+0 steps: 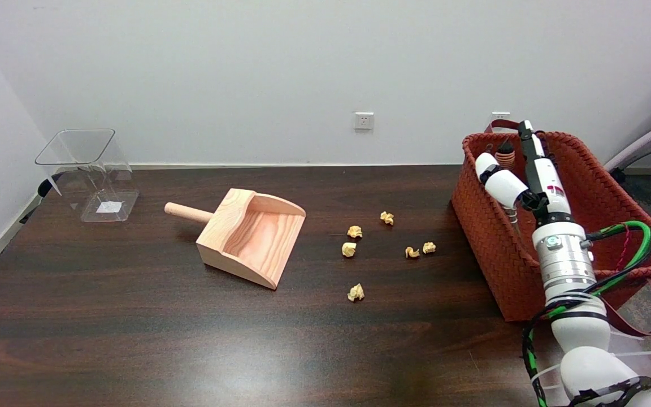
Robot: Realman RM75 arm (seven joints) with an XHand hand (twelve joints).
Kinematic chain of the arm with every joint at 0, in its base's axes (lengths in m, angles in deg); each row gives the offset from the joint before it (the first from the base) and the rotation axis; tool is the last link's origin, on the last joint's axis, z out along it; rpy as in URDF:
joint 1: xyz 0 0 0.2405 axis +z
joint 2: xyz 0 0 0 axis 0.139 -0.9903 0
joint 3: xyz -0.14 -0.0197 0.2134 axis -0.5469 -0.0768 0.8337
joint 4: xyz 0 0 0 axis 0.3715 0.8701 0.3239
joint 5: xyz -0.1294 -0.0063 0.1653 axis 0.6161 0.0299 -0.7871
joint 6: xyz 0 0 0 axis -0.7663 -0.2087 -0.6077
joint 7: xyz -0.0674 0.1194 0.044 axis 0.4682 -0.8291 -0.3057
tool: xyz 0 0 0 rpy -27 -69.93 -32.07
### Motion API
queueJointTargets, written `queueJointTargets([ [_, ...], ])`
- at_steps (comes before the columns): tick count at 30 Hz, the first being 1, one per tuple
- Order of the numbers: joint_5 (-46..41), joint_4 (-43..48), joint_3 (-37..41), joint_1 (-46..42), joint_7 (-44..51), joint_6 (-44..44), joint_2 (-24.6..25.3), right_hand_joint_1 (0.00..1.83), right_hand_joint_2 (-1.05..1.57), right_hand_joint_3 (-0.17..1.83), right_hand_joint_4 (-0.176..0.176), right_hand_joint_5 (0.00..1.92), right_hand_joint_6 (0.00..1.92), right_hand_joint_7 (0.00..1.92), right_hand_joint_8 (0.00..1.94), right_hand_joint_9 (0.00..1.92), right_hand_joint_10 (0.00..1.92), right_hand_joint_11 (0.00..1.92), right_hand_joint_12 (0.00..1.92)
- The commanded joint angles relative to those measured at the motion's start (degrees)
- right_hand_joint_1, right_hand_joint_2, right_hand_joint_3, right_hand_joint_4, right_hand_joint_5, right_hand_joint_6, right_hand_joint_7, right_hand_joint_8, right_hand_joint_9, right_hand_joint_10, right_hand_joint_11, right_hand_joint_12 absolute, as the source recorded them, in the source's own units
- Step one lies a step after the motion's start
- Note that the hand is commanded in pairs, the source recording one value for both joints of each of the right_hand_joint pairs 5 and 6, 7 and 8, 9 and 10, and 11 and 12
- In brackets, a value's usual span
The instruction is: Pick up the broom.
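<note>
**Hand over the basket, broom handle beside it**

The broom point(505, 155) stands inside the red woven basket point(489, 249), only its coiled handle top showing just left of the right hand point(529, 175). The hand reaches into the basket from the front, its thumb and fingers apart on either side of the handle and gripping nothing. Well to the hand's left, paper scraps point(354, 249) lie scattered on the dark table point(133, 339). Farther left sits a wooden dustpan point(252, 237), and beyond it a clear plastic bin point(91, 172).
</note>
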Motion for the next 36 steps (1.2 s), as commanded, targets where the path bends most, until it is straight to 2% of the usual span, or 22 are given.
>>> queueJointTargets([
  [1, -3.98, -2.37, -0.66, 2.41, -1.67, 3.47, -0.63, 0.53, 0.98, 0.63, 0.000, 0.00, 0.00, 0.01, 0.01, 0.00, 0.00, 0.00, 0.00],
  [14, -5.23, -3.08, -0.10, 3.58, -1.75, 4.49, -1.07, 0.53, 1.02, 0.51, 0.000, 0.00, 0.00, 0.16, 0.16, 0.00, 0.00, 0.00, 0.00],
  [20, -4.77, -3.75, -0.10, 3.66, -3.74, 4.18, -1.07, 0.54, 1.05, 0.46, 0.000, 0.00, 0.00, 0.33, 0.33, 0.00, 0.00, 0.00, 0.00],
  [22, -4.75, -3.75, -0.10, 3.60, -3.74, 3.95, -1.07, 0.55, 1.06, 0.45, 0.000, 0.02, 0.02, 0.44, 0.44, 0.02, 0.02, 0.02, 0.02],
  [33, -4.75, -3.83, -0.10, 3.52, -3.74, 3.17, -1.07, 0.54, 1.12, 0.39, 0.000, 0.54, 0.54, 1.17, 1.17, 0.54, 0.54, 0.54, 0.54],
  [35, -4.67, -3.83, -0.16, 3.50, -3.74, 2.84, -1.07, 0.54, 1.13, 0.38, 0.000, 0.61, 0.61, 1.25, 1.25, 0.61, 0.61, 0.61, 0.61],
  [36, -4.67, -3.83, -0.37, 3.57, -3.74, 2.49, -1.07, 0.54, 1.14, 0.36, 0.000, 0.71, 0.71, 1.34, 1.34, 0.71, 0.71, 0.71, 0.71],
])
